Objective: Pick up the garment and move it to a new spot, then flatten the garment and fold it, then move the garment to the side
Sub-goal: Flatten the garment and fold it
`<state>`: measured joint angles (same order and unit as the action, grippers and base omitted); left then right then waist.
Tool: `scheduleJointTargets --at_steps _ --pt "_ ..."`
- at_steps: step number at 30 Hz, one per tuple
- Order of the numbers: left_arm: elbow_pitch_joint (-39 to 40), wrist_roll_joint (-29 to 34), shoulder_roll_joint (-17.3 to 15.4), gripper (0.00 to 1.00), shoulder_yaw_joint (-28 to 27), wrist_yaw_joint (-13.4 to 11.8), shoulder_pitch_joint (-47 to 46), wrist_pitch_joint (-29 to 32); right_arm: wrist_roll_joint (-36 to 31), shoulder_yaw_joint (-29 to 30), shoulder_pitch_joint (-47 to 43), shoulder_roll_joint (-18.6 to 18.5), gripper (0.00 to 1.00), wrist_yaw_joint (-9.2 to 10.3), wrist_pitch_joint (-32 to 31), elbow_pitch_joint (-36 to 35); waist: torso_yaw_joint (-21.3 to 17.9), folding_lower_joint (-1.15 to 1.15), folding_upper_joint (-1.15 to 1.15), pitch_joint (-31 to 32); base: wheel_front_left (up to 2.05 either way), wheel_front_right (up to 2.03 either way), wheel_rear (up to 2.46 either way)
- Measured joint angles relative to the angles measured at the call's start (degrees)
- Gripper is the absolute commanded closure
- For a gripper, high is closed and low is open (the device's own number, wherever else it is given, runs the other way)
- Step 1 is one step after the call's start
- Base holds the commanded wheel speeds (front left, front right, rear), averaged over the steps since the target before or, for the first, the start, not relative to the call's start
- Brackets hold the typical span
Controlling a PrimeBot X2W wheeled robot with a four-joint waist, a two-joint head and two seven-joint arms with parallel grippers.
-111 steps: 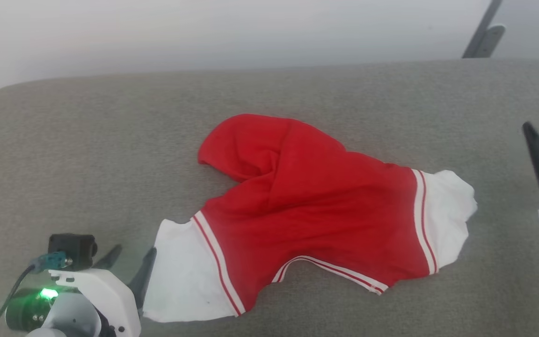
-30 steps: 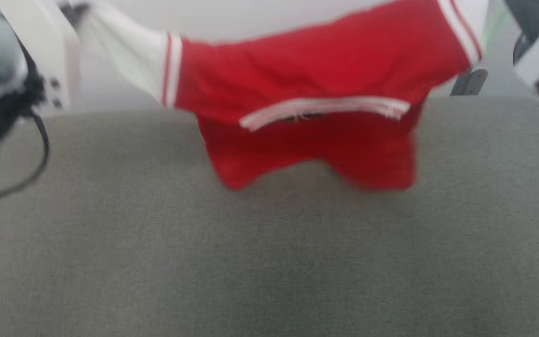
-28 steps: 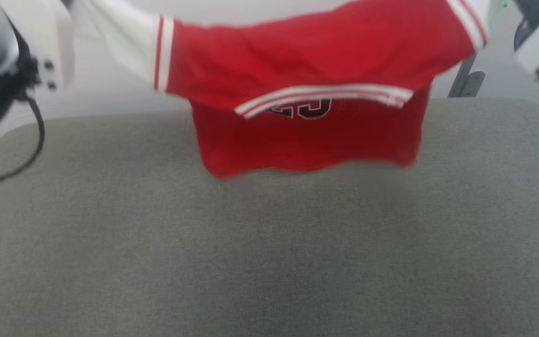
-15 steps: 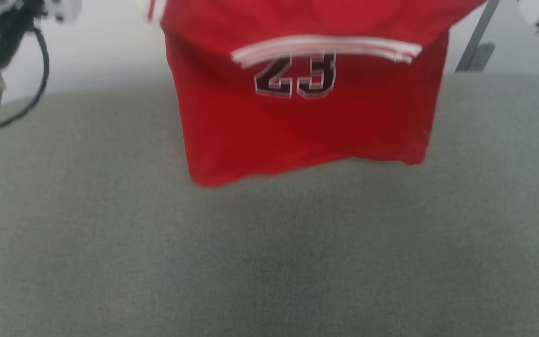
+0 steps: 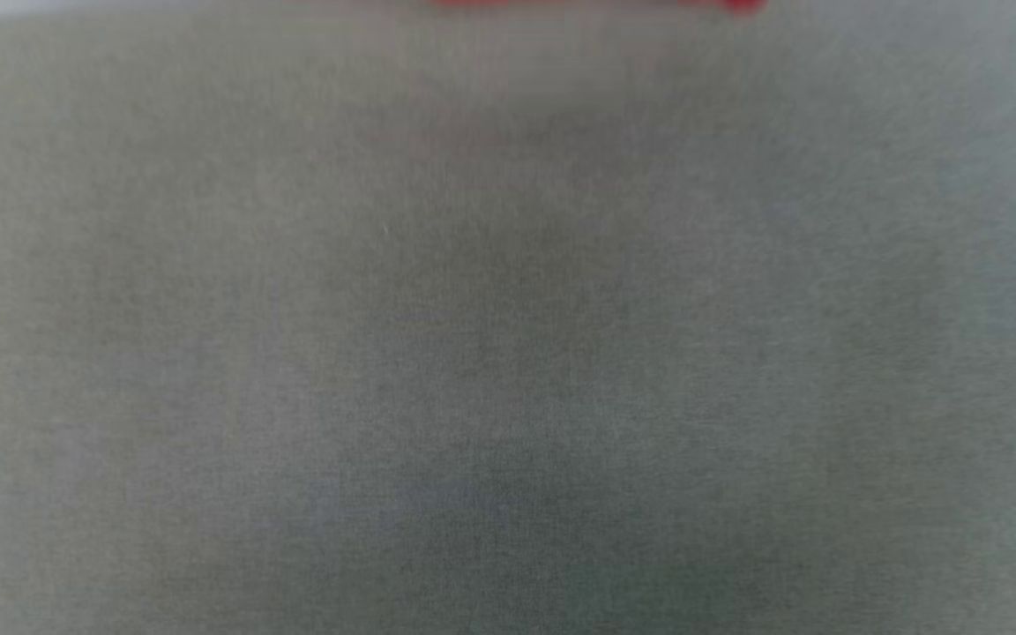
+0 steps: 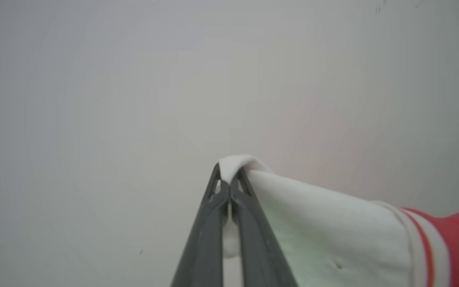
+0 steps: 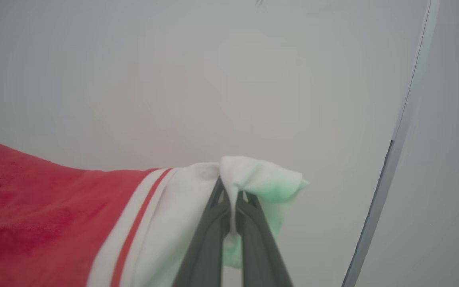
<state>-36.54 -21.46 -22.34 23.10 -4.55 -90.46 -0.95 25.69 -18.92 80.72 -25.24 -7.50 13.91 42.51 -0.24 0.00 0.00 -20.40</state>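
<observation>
The left gripper [image 6: 228,175] carries two long fingers [image 6: 203,243] of matte dark grey plastic. They are slim, flat-sided blades that narrow steadily toward their tips, each pierced by a small triangular cut-out just below the point. The right gripper [image 7: 232,191] is its twin: the same charcoal fingers [image 7: 205,243], the same taper, the same triangular openings near the tips.

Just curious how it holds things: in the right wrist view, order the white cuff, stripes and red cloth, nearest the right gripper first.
1. White cuff, pinched in the right gripper.
2. Stripes, left of it.
3. Red cloth, far left.
</observation>
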Motion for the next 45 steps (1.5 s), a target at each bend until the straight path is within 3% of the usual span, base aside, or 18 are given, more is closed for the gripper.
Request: scheduleJointTargets --at_steps 6,11,17,22,27,31,35,41,42,45 --pt "-6.8 -0.2 2.6 1.0 0.6 1.4 -0.3 -7.5 -2.3 -3.4 0.0 0.1 1.0 0.0 1.0 2.4 1.4 0.0 0.0 -3.9 0.0 0.0 0.0" --pt "-13.0 -2.6 3.9 1.0 0.9 3.4 6.2 -8.1 3.5 -8.9 -6.3 0.2 1.0 0.0 1.0 6.1 2.8 0.0 0.0 -3.4 0.0 0.0 0.0" --pt "-17.0 -6.0 4.7 1.0 1.7 6.6 15.9 -3.5 14.5 -16.2 -14.2 -1.5 1.0 0.0 -4.0 4.1 3.5 0.0 0.0 -0.4 0.0 0.0 0.0" --pt "-17.7 -9.5 4.5 1.0 2.0 8.9 25.2 3.5 23.4 -20.7 -20.8 -5.4 1.0 0.0 -10.0 -0.8 3.9 0.0 0.0 2.8 0.0 0.0 0.0" --pt "-13.5 -11.7 3.2 1.0 3.0 10.0 35.0 11.3 30.7 -24.8 -27.7 -10.7 1.0 0.01 -16.4 -8.7 4.6 0.0 0.0 6.2 0.0 0.0 0.0" --pt "-5.6 -14.4 0.8 1.0 2.8 9.5 43.3 17.5 34.4 -27.3 -32.8 -15.7 1.0 0.0 -20.5 -14.1 5.0 0.0 0.0 8.6 0.0 0.0 0.0" --pt "6.9 -17.2 -2.6 1.0 2.0 5.7 52.5 24.5 37.5 -29.2 -37.6 -20.2 1.0 0.01 -24.4 -19.4 5.4 0.0 0.0 10.4 0.0 0.0 0.0" --pt "31.0 -20.9 -9.8 1.0 -1.3 -4.4 67.8 35.4 41.8 -31.0 -43.7 -27.3 1.0 0.01 -30.6 -28.1 5.6 0.0 0.0 11.9 0.0 0.0 0.0" --pt "31.0 -20.9 -9.8 1.0 -1.3 -4.4 67.8 35.4 41.8 -31.0 -43.7 -27.3 1.0 0.01 -30.6 -28.1 5.6 0.0 0.0 11.9 0.0 0.0 0.0" --pt "42.7 -21.4 -13.3 1.0 -3.2 -10.0 74.5 39.7 44.1 -31.5 -46.6 -31.4 1.0 0.0 -33.5 -33.2 5.6 0.0 0.0 11.9 0.0 0.0 0.0"
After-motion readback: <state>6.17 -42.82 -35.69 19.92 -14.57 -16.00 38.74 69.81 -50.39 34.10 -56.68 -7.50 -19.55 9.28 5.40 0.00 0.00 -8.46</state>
